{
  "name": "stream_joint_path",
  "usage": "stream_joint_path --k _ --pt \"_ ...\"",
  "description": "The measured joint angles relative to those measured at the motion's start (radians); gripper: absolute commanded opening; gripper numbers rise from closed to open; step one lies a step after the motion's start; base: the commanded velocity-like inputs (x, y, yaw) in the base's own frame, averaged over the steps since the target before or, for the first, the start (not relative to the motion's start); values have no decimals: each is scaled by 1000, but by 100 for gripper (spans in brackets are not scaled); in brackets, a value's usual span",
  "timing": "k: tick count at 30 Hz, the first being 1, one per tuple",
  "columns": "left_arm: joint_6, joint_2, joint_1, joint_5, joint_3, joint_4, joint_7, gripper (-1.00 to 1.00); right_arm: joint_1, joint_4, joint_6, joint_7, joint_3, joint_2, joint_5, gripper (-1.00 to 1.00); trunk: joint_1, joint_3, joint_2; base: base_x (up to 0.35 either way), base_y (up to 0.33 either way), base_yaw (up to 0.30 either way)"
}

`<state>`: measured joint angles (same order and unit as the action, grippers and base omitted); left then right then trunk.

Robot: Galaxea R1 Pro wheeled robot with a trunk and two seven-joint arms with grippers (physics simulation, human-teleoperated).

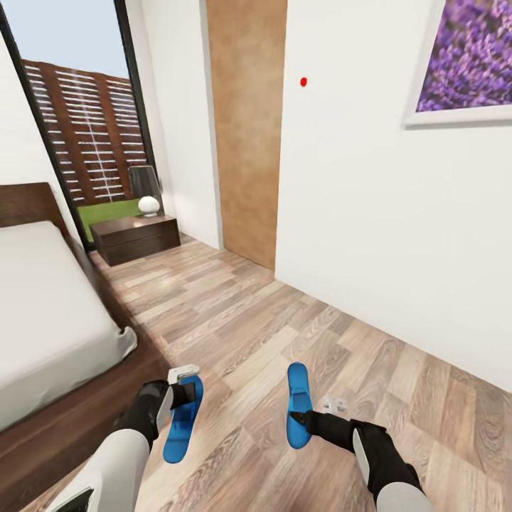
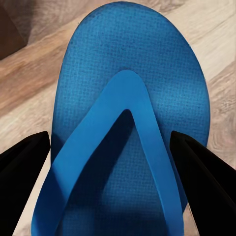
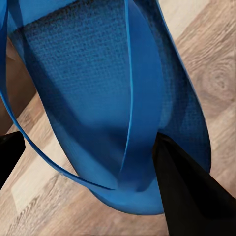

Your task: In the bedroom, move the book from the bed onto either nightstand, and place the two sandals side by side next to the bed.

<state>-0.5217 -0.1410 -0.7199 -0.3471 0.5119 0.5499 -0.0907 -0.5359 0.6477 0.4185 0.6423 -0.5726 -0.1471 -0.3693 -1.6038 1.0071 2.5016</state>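
Bedroom plank floor (image 1: 284,334) beside the bed (image 1: 50,320): I've got each sandal clamped, left gripper (image 1: 176,398) on left sandal (image 1: 183,419), right gripper (image 1: 304,418) on right sandal (image 1: 299,405). They're well apart; I'd close that gap, toes parallel, by the frame.

Open plank floor (image 1: 284,320) ahead, running from the two sandals toward the far wall. Hemmed on the left by the bed (image 1: 43,313), its dark frame edge just beside the left sandal (image 1: 181,423). Hemmed on the right by the white wall (image 1: 398,235), well apart from the right sandal (image 1: 299,402). A bare strip of floor between the sandals. Farther on, nightstand (image 1: 135,237) against the window, lamp (image 1: 146,190) on top, floor beside it free. Left claw (image 1: 181,387) and right claw (image 1: 306,418) low over the planks.
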Motion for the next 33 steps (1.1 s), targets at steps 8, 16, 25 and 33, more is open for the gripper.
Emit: stream_joint_path --k 8,16,25,33 --pt "0 0 0 0 0 0 0 -100 0 -1 0 0 0 0 -1 -100 0 0 0 231 -247 240" --pt "0 0 0 0 0 0 0 -100 0 -1 0 0 0 -1 -2 -100 0 0 0 164 -286 240" --pt "0 0 0 1 0 0 -1 -100 0 -1 0 0 1 -1 -1 -100 0 0 0 163 -289 240" --pt "0 0 0 2 0 0 -1 -100 0 -1 0 0 1 -2 -2 -100 0 0 0 205 -274 240"
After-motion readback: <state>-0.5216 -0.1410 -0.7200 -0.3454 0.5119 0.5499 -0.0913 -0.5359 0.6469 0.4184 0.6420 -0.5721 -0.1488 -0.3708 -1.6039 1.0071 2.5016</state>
